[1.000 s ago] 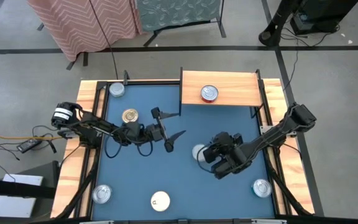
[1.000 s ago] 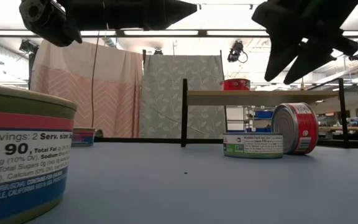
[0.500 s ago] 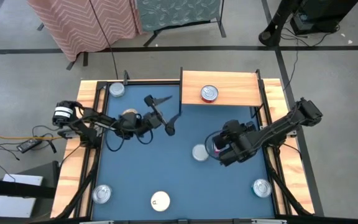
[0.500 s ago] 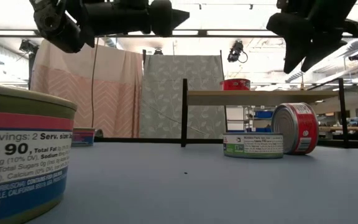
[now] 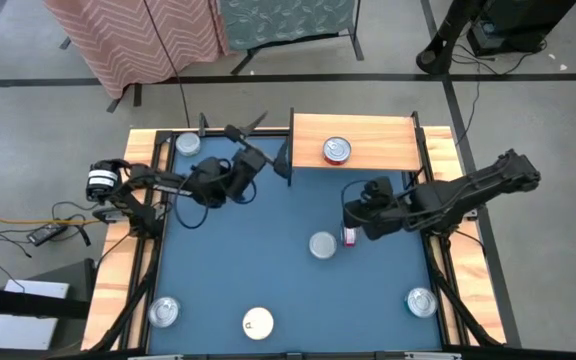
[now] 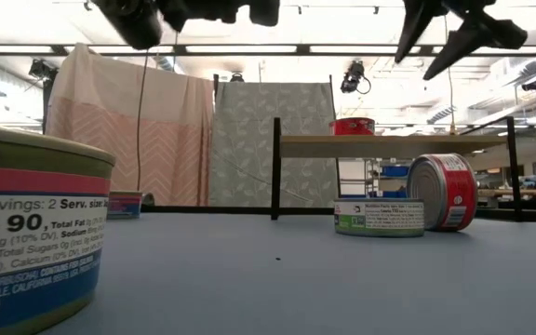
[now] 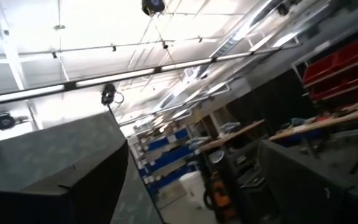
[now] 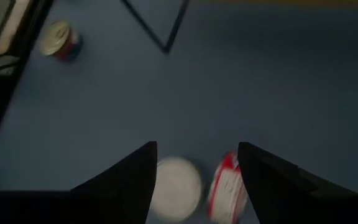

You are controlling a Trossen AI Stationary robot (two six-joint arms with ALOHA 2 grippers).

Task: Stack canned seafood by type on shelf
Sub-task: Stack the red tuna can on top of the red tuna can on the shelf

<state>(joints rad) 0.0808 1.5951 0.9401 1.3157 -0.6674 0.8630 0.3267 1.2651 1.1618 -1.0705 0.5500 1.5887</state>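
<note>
We see the shelf at the twelve o'clock edge of the blue surface, a light-wood plank on dark uprights, with one red-labelled tin standing on it. Below it, near the centre of the surface, a silver-lidded tin stands upright, and a red tin on its side lies just beside it toward three o'clock. Other tins are scattered: one silver at the eleven o'clock corner, one at seven o'clock, a white-lidded tin at six o'clock, and one silver at five o'clock.

The right end effector hovers above the tipped red tin, its fingers apart with nothing between them; in its wrist view both central tins show between the fingers. The left end effector is raised near the shelf's left upright, jaws spread wide and empty, its camera pointing up at the ceiling.
</note>
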